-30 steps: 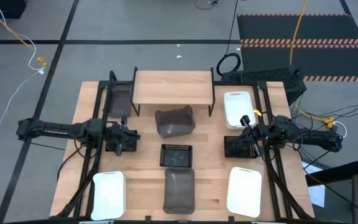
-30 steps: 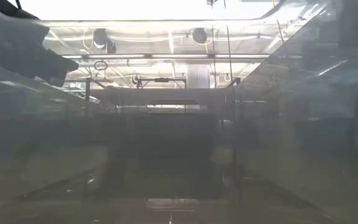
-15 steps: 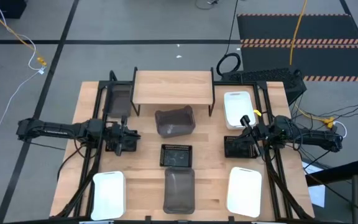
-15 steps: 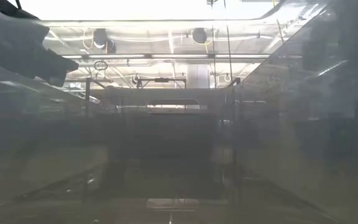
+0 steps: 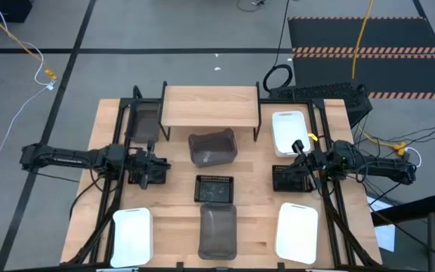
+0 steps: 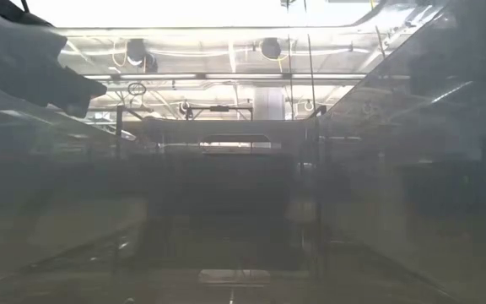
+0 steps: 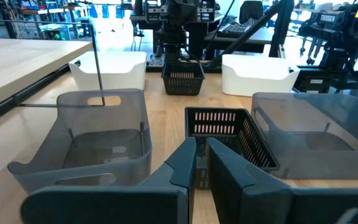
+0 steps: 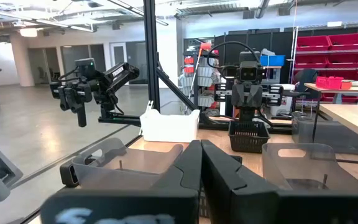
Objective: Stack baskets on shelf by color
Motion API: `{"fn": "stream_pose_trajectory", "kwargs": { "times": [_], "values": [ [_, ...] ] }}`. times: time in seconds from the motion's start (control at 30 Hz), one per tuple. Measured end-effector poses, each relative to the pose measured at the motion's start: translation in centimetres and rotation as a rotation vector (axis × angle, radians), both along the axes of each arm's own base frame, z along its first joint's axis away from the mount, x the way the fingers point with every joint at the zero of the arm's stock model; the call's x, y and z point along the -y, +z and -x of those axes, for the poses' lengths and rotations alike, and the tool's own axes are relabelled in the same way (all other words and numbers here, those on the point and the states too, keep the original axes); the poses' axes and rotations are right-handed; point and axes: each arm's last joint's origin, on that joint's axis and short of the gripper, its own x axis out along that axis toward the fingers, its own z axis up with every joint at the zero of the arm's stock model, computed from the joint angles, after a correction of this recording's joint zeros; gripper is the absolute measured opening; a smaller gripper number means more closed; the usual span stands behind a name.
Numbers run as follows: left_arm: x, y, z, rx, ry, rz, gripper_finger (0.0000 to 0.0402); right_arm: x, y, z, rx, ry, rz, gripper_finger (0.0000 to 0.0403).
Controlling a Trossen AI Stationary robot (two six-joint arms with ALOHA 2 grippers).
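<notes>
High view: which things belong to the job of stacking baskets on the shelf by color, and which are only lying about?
For the job:
shelf
white baskets
dark grey baskets
black mesh trays
left gripper and right gripper, over the table's sides

Lying about, on the floor:
coiled black cable
yellow cable
striped mat

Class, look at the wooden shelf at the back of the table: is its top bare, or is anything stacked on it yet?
Bare. In the high view the shelf shows only plain wood on top, and the nearest grey basket sits on the table in front of it.
</notes>
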Motion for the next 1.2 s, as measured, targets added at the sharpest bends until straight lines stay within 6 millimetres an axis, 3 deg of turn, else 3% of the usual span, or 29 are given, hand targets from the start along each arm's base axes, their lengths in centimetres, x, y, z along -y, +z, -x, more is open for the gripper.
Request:
{"fn": "stream_pose_trajectory", "kwargs": {
  "times": [0.4, 0.6, 0.8, 1.07, 1.2],
  "values": [
    [0.0, 0.0, 0.0, 0.0, 0.0, 0.0, 0.0042, 0.0, 0.4, 0.0, 0.044, -0.015, 0.008, 0.0],
    [0.0, 0.0, 0.0, 0.0, 0.0, 0.0, 0.0042, 0.6, 3.4, 1.0, 0.307, -0.121, -0.363, 0.0],
    [0.0, 0.0, 0.0, 0.0, 0.0, 0.0, 0.0042, 1.5, 4.3, 1.6, 0.454, -0.304, -0.703, 0.0],
    [-0.1, 0.2, 0.0, 0.021, 0.024, -0.032, 0.0042, 2.2, 4.2, 1.9, 0.528, -0.561, -0.767, 0.0],
    [-0.3, 1.2, -0.1, 0.127, 0.081, -0.107, 0.0042, 2.4, 3.2, 1.3, 0.437, -0.641, -0.82, 0.0]
  ]
}}
